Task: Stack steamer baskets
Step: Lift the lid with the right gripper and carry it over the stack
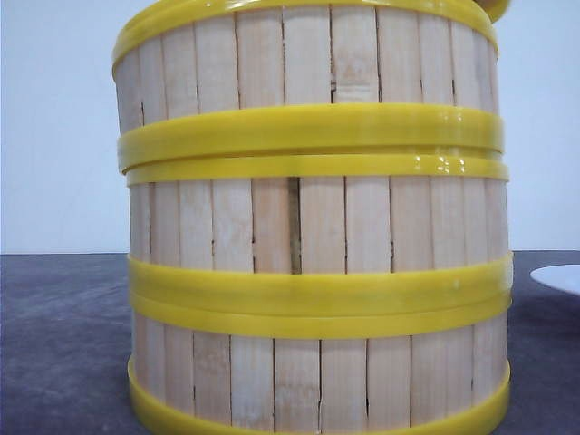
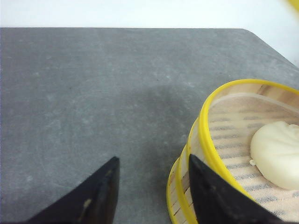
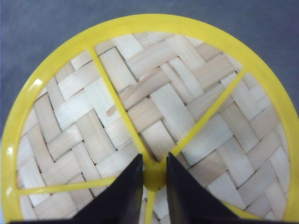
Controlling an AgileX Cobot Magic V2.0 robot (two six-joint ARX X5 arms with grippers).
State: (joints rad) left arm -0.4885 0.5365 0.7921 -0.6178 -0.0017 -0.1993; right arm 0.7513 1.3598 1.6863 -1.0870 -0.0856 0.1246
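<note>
Right in front of me, very close, I see the steamer baskets (image 1: 313,227) stacked three high. They fill most of the front view. Their pale wood slats stand up straight, and thick yellow rings go around where one basket meets the next. The stack sits on the gray worktop (image 1: 63,344). It blocks almost everything behind it. Off to the right, near the edge, I can see a bit of something white and flat (image 1: 557,276). I cannot tell what it is. Behind it all is a plain white wall (image 1: 54,127).

In the left wrist view, the left fingers (image 2: 152,186) are black and spread wide apart. They hold nothing. One finger is just beside the outer wall of the top basket (image 2: 208,140), and the other hangs over bare worktop. Inside that open basket lies a white bun (image 2: 278,154) on the slatted floor.

In the right wrist view, the right fingers (image 3: 154,179) are close together. They pinch the small yellow knob (image 3: 154,175) in the middle of a round lid (image 3: 154,116). The lid has a yellow rim, thin yellow spokes, and woven pale strips. Gray worktop shows beyond the lid's rim.
</note>
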